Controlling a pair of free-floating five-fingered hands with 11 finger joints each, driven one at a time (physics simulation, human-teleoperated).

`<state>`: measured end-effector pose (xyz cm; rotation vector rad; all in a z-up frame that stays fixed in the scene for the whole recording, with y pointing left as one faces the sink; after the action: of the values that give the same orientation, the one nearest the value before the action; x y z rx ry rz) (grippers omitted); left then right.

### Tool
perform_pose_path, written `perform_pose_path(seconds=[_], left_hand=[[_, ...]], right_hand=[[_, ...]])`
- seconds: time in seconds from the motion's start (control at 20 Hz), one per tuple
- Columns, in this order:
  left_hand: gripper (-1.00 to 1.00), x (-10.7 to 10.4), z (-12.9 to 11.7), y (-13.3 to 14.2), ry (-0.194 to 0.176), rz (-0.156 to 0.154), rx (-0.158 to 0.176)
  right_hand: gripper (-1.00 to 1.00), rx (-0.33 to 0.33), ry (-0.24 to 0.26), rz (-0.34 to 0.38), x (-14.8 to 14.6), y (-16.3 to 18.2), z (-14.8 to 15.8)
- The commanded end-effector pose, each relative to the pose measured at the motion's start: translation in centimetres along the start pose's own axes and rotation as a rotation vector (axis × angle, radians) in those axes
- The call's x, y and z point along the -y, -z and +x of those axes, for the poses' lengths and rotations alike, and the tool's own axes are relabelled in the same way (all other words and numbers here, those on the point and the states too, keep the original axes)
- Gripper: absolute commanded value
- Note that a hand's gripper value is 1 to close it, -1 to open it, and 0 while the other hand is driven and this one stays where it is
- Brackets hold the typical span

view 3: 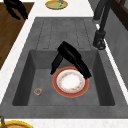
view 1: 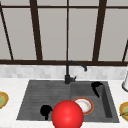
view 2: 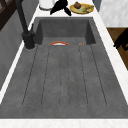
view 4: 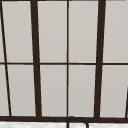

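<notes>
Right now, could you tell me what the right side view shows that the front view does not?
Only the right side view shows the small drain in the basin floor, left of the plate, and the wooden floor. Only the front view shows the red ball. Both show the right hand with straight fingers above the red-rimmed plate, the left hand at the sink's front edge, and the black faucet.

right hand (view 3: 72, 58) above sink basin (view 3: 25, 82), fingers straight | red-rimmed plate (view 3: 70, 82) just beneath it | left hand (view 3: 15, 8) beyond basin's far-left corner, fingers curled
</notes>
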<state>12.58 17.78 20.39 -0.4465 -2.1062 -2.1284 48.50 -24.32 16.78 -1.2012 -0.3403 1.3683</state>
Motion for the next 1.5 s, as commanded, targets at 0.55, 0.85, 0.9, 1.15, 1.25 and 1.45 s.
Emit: perform_pose_path(seconds=[0.55,0.85,0.9,1.15,1.25,1.45], left_hand=[[0.0,0.0,0.0,0.0,0.0,0.0,0.0],[0.0,0.0,0.0,0.0,0.0,0.0,0.0],[0.0,0.0,0.0,0.0,0.0,0.0,0.0],[0.0,0.0,0.0,0.0,0.0,0.0,0.0],[0.0,0.0,0.0,0.0,0.0,0.0,0.0],[0.0,0.0,0.0,0.0,0.0,0.0,0.0]], right_hand=[[-1.0,0.103,0.164,0.045,-1.3,-4.9,-7.7],[-1.0,0.147,0.225,0.066,-1.6,-7.4,-10.8],[-1.0,0.155,0.236,0.07,-1.7,-7.8,-11.3],[-1.0,0.144,0.18,0.063,-1.6,-8.0,-11.6],[-1.0,0.131,0.177,0.07,-2.0,-8.0,-11.8],[-1.0,0.206,0.26,0.025,-3.1,-9.0,-14.3]])
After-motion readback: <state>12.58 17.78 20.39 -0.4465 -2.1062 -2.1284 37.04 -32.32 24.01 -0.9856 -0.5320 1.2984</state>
